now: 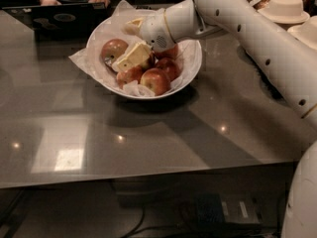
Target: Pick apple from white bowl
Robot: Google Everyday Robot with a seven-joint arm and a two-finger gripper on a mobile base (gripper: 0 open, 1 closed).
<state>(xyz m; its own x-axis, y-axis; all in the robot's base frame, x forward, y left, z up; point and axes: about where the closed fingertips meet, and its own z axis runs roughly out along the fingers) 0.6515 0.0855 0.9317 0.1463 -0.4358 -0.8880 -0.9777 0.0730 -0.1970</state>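
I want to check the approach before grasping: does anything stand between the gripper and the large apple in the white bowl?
Nothing visible does. The gripper, open, is inside the white bowl, close beside the apple. The smaller red apples lie nearer the camera, beside the path, not in it.

Gripper low in white bowl, fingers spread, just beside apple. Smaller red apples crowd near side. Laptop sits behind. Tabletop in front open.

End effector hangs inside the white bowl — fingers spread — just beside the apple.
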